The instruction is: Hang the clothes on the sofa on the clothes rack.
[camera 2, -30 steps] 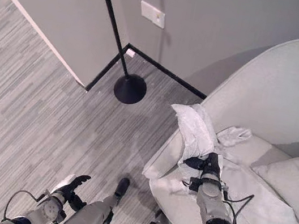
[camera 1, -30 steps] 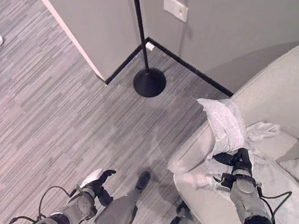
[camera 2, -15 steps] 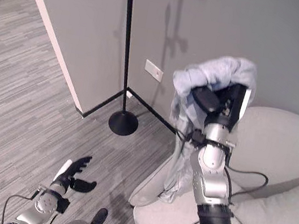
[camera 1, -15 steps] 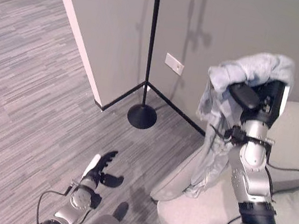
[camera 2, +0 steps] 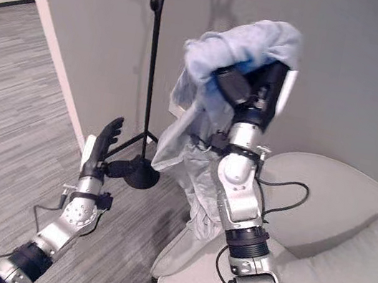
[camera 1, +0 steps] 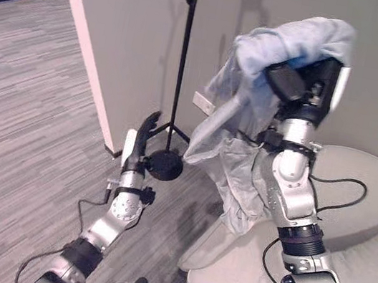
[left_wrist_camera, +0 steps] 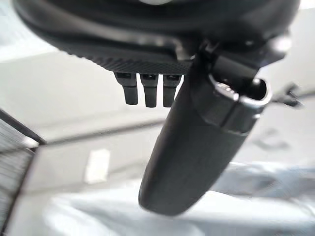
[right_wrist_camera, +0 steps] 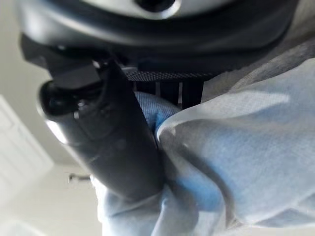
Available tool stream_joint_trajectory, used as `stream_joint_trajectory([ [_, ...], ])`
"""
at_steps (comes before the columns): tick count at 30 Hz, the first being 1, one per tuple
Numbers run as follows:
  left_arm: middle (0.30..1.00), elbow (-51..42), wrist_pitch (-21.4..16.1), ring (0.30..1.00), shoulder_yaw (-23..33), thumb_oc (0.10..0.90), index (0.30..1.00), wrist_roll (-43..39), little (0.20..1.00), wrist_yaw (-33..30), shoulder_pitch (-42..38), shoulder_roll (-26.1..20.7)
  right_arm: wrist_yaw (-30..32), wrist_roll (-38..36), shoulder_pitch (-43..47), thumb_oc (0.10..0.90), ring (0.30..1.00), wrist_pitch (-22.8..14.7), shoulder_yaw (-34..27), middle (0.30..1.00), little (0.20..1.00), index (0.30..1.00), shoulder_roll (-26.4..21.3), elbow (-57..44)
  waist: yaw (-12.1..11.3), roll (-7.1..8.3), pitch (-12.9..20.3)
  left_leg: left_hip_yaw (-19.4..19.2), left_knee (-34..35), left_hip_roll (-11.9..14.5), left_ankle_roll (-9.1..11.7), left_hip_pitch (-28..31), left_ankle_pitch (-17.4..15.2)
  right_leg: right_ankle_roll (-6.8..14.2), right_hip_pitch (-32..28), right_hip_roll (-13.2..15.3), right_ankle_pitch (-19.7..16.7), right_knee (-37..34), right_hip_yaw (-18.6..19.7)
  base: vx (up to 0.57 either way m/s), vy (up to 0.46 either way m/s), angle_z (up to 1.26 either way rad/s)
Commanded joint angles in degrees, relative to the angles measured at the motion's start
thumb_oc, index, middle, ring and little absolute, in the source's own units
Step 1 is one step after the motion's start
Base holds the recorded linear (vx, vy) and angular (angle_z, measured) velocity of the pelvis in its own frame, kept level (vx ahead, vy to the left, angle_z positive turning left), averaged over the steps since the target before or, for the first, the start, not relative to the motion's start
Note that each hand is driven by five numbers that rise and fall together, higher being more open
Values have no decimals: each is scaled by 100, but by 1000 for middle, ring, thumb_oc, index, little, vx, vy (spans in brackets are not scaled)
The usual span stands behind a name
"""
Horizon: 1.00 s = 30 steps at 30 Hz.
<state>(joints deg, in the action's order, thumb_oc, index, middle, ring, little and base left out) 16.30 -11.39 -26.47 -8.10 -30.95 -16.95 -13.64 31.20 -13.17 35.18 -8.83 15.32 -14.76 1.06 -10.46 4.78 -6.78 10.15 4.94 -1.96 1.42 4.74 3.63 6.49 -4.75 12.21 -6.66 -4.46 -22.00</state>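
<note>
Hanging from the raised right hand (camera 1: 307,85) at upper right of frame, pale blue garment (camera 1: 254,101), bunched over curled fingers and thumb, long folds trailing down toward the grey sofa (camera 1: 369,237). Standing to the garment's left, at upper centre, black clothes rack (camera 1: 182,60), pole upright against the grey wall (camera 1: 121,28). Nearer the pole, left hand (camera 1: 143,134), fingers straight, holding nothing. Likely next: carrying the cloth leftward to the rack's top.

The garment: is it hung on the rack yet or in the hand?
In the hand. The right hand grips the pale blue garment raised, bunched over its fingers, draping down; the black clothes rack stands bare beside it.
</note>
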Motion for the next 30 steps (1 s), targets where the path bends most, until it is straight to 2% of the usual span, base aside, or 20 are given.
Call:
stream_joint_trajectory([
  [1,900,-328,-862,900,-482,800,900,-1067,900,688,-641,383,24,415,1138,400,300,-273,-178,300,300,300,72,-685,-20,331,606,27,6,26,-143,126,-658,602,-399,892,-96,612,194,-17,36,-19],
  [2,900,-405,-827,900,-582,800,900,-1252,900,874,-624,402,42,378,1234,400,300,-274,-154,300,300,300,121,-617,-31,338,592,3,6,20,-153,145,-670,603,-391,898,-115,613,228,-23,38,-20],
  [3,900,-389,-766,900,-959,800,900,-1710,900,1221,-599,593,79,297,1497,400,300,-243,-65,300,300,300,240,-488,8,364,563,-46,6,6,-171,179,-685,609,-372,914,-183,623,282,-19,24,-20],
  [5,900,-258,-722,900,-1128,800,900,-1817,900,1332,-655,672,88,272,1627,400,300,-238,-11,300,300,300,309,-424,10,381,531,-86,6,2,-182,203,-690,616,-354,924,-224,638,334,-18,15,-12],
  [8,900,442,-578,900,-1598,800,900,-1892,900,1332,-1017,1071,104,152,1896,400,300,-211,207,300,300,300,588,-383,164,434,495,-174,6,-13,-189,241,-698,606,-301,929,-321,688,470,-21,13,-20],
  [9,900,486,-598,900,-1594,800,900,-1890,900,1332,-1046,1095,107,152,1911,400,300,-212,210,300,300,300,584,-376,160,431,487,-179,6,-16,-191,239,-698,608,-294,932,-321,692,477,-15,22,-20],
  [10,900,1450,-442,900,-1751,800,900,-1698,900,1075,-1584,1510,129,20,1981,400,300,-245,426,300,300,300,808,-449,387,474,495,-250,6,-15,-186,262,-704,586,-221,937,-343,759,591,-6,17,-14],
  [11,900,1489,-460,900,-1736,800,900,-1697,900,1077,-1614,1535,130,19,1990,400,300,-245,436,300,300,300,801,-448,389,463,489,-251,6,-16,-186,257,-704,586,-212,938,-340,767,594,0,26,-14],
  [13,900,2201,-334,900,-1659,800,900,-1610,900,887,-1956,1914,109,-62,1993,400,300,-260,601,300,300,300,947,-580,583,472,513,-313,6,-18,-180,283,-710,571,-154,929,-348,807,682,7,17,-12],
  [14,900,2237,-347,900,-1638,800,900,-1608,900,889,-1983,1940,109,-61,1994,400,300,-257,615,300,300,300,942,-586,587,458,512,-314,6,-17,-180,278,-711,571,-147,929,-346,812,685,11,27,-11],
  [15,900,2807,-233,900,-1498,800,900,-1492,900,761,-2278,2171,64,-103,2016,400,300,-280,747,300,300,300,1028,-661,734,450,541,-382,6,-4,-170,299,-718,560,-95,916,-335,824,763,20,32,-12],
  [16,796,3184,-223,796,-1285,731,796,-1484,796,646,-2474,2290,45,-83,2039,400,300,-311,838,300,300,300,1034,-769,839,426,560,-454,6,3,-167,324,-737,550,-47,888,-328,820,837,20,32,-14],
  [17,300,3199,-228,300,-1269,400,300,-1484,300,648,-2490,2298,46,-81,2041,400,300,-310,849,300,300,300,1033,-771,840,417,558,-459,6,5,-167,323,-738,549,-42,886,-328,822,843,16,18,-15],
  [21,300,3815,-120,300,-828,400,300,-1297,300,317,-2766,2247,-2,36,2027,400,300,-362,975,300,300,300,930,-1050,964,394,618,-603,6,41,-153,351,-757,545,15,829,-309,738,970,8,11,-18],
  [23,300,3908,-138,300,-587,400,300,-1230,300,104,-2758,2071,10,121,1918,400,300,-417,1019,300,300,300,798,-1199,975,386,652,-647,6,43,-151,366,-764,545,8,807,-291,674,1019,20,15,-19],
  [25,300,3769,-228,300,-308,400,300,-1298,300,-138,-2589,1787,42,95,1767,400,300,-510,985,300,300,300,632,-1302,943,380,669,-672,6,49,-153,377,-761,555,-7,800,-282,633,1015,3,12,-9],
  [27,300,3758,-224,300,-312,400,300,-1297,300,-141,-2577,1783,42,96,1761,400,300,-509,986,300,300,300,635,-1305,944,382,673,-673,6,49,-153,378,-761,555,-8,799,-283,631,1015,-2,11,-5],
  [30,300,3138,-361,300,127,400,300,-1208,300,-516,-2064,1276,125,182,1471,400,300,-587,764,300,300,300,408,-1437,826,387,672,-625,6,4,-193,386,-760,584,-25,849,-320,695,986,-9,43,-3],
])
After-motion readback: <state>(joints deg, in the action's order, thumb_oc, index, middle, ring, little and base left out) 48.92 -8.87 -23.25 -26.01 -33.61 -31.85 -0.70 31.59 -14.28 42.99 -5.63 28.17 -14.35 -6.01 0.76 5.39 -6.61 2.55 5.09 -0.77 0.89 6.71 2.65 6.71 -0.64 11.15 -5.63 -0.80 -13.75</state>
